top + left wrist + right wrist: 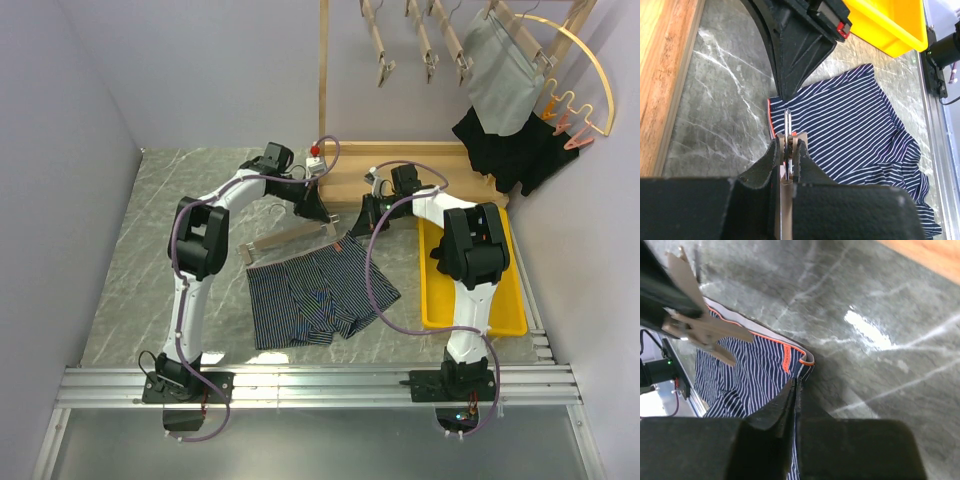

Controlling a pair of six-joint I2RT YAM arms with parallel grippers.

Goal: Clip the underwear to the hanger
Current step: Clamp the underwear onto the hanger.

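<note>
The underwear (315, 295) is presenting as soft, matt striped cloth with an orange-trimmed waistband. The hanger (290, 238) is showing pale bare wood and bright metal at its clip. The desk (170, 200) is reading as smooth grey marble-pattern surface, throwing glossy glare. The yellow bin (510, 290) is appearing as smooth plastic.

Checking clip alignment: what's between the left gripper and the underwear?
Only the hanger clip, pinched in the left gripper. Its tip sits at the waistband edge of the underwear. The left wrist view shows this best.

Grey marble table (130, 250) between pale lilac walls (60, 100).
</note>
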